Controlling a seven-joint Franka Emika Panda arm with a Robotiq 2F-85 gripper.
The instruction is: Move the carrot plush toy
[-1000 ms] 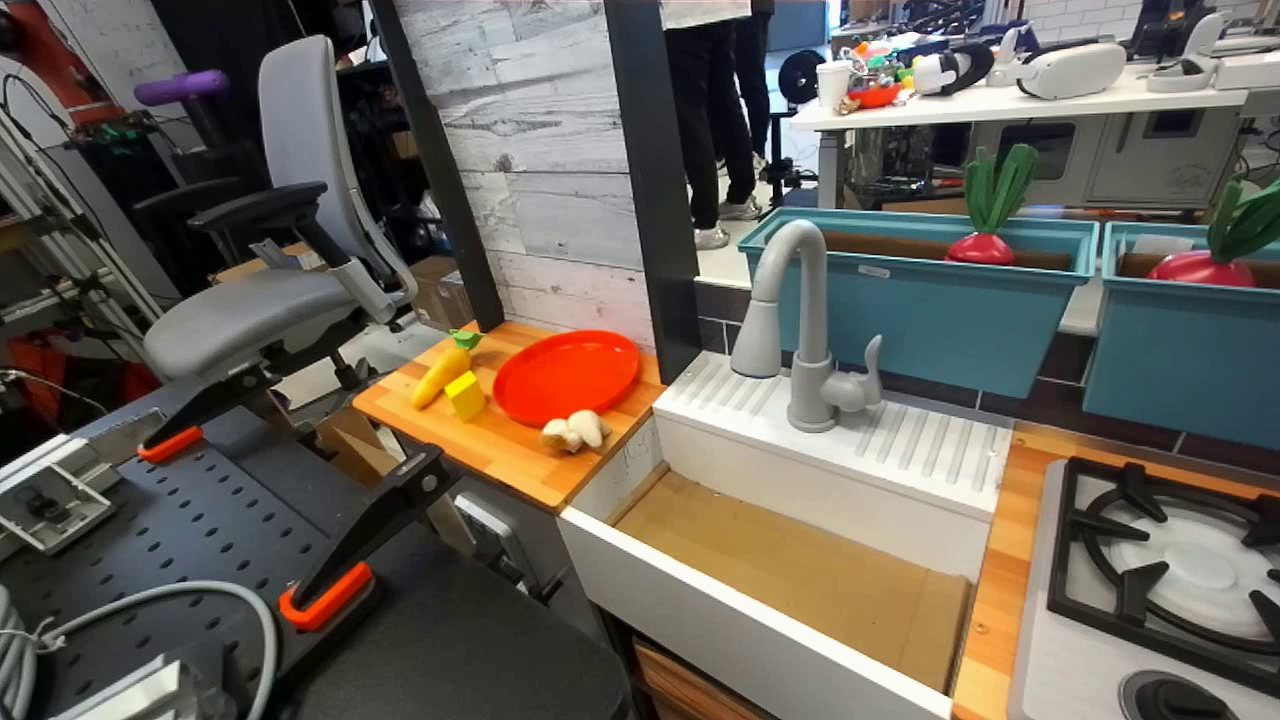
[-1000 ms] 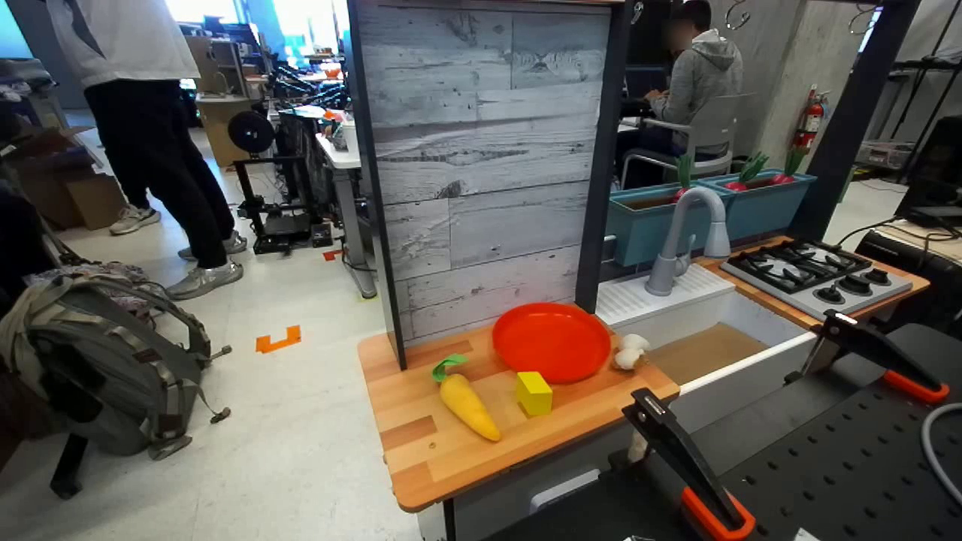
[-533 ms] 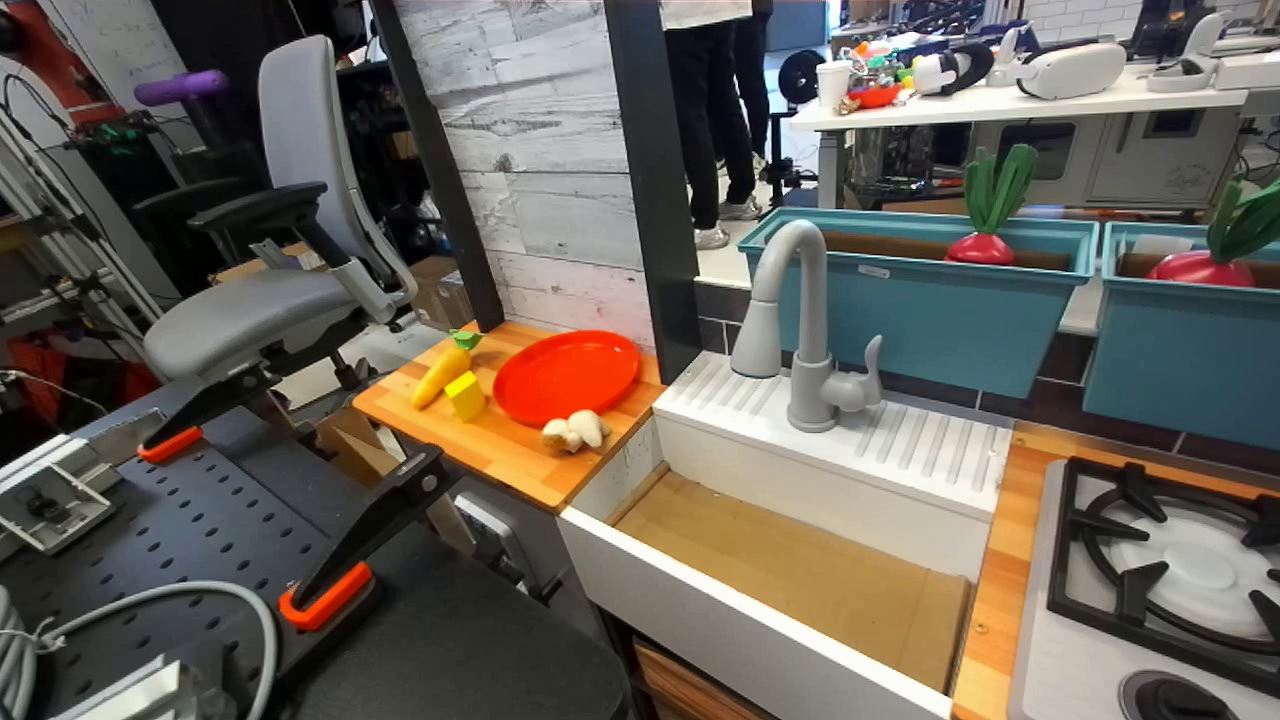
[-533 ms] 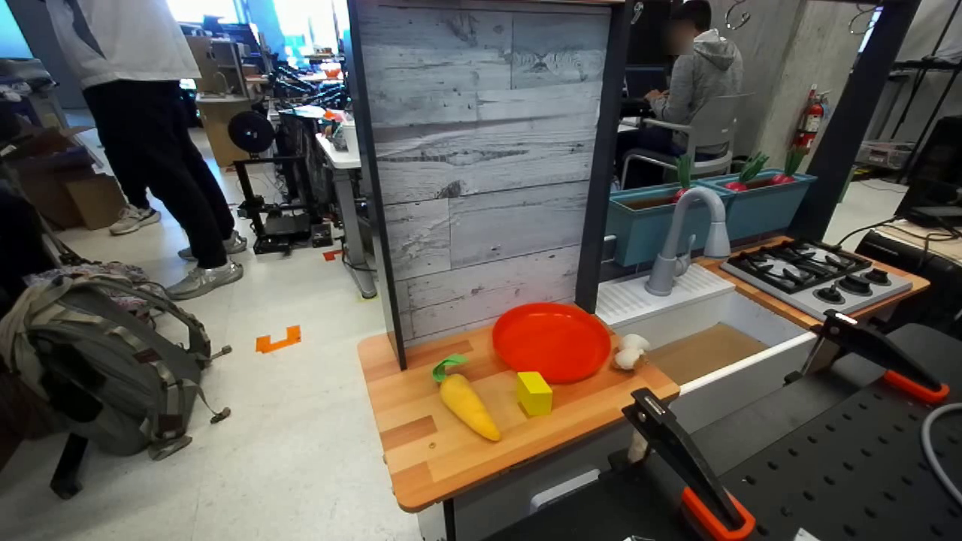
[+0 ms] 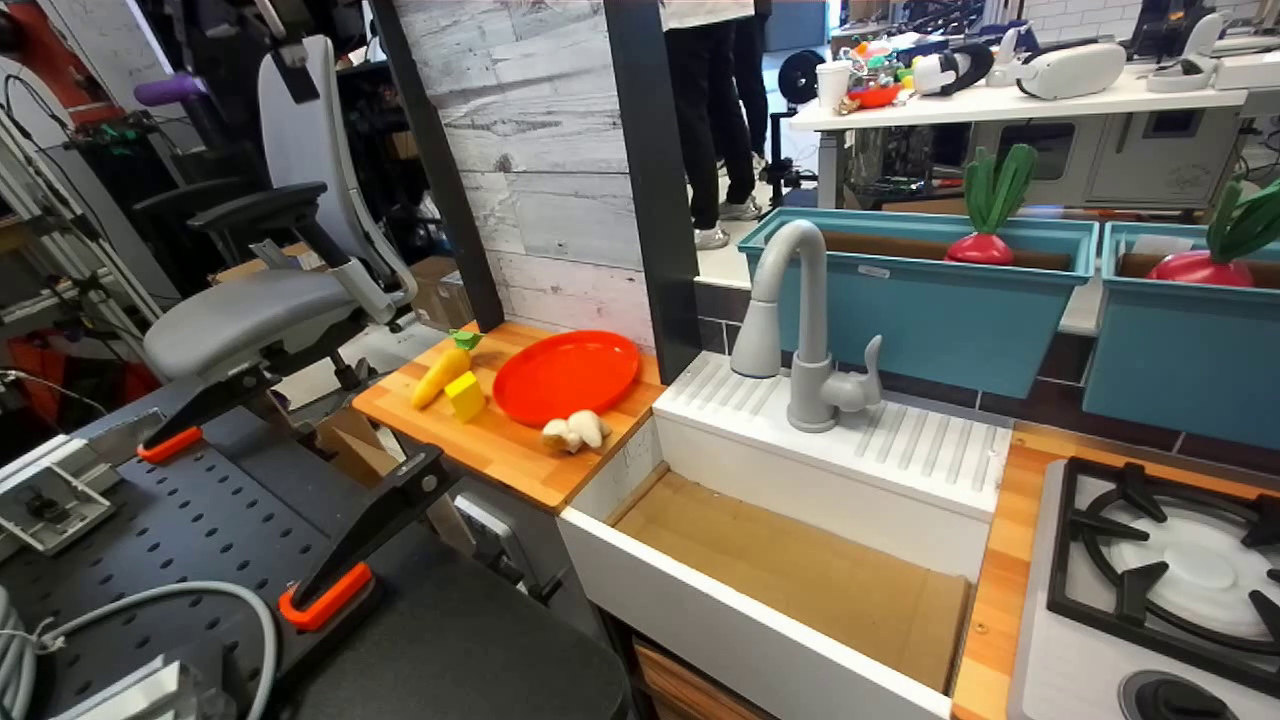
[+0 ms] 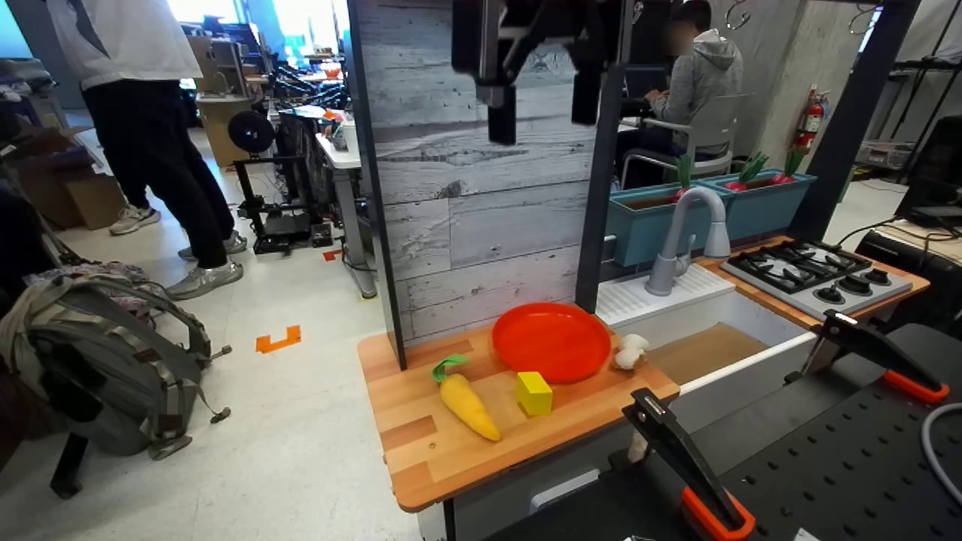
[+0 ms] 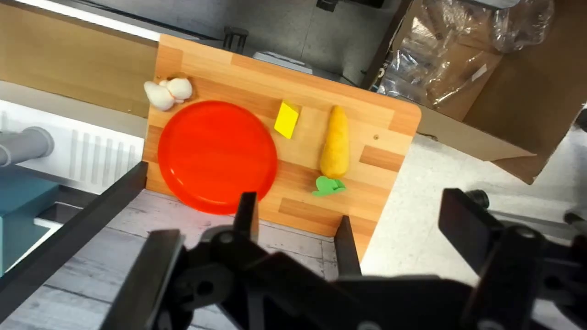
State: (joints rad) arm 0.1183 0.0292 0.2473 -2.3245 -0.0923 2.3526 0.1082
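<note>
From the plate (image 7: 218,157) in the wrist view, the block (image 7: 286,119) lies at two o'clock, the carrot plush toy (image 7: 335,146) farther out at three, stretched from twelve to six, and the lump (image 7: 167,94) near at eleven. All four rest on the worktop (image 7: 362,197); the sink (image 7: 69,107) adjoins at ten.

The light is bright on the flat orange-brown wooden counter (image 6: 421,466), and the shadows there are soft. In an exterior view, the tall glass window (image 6: 297,22), far left, is washed out to white. In the wrist view, the round red plastic plate (image 7: 215,156) looks saturated, with weak glare at its rim. The crinkled clear plastic bags (image 7: 422,68) shine white, while the black metal gripper (image 7: 352,211), very near, is dark and out of focus.
</note>
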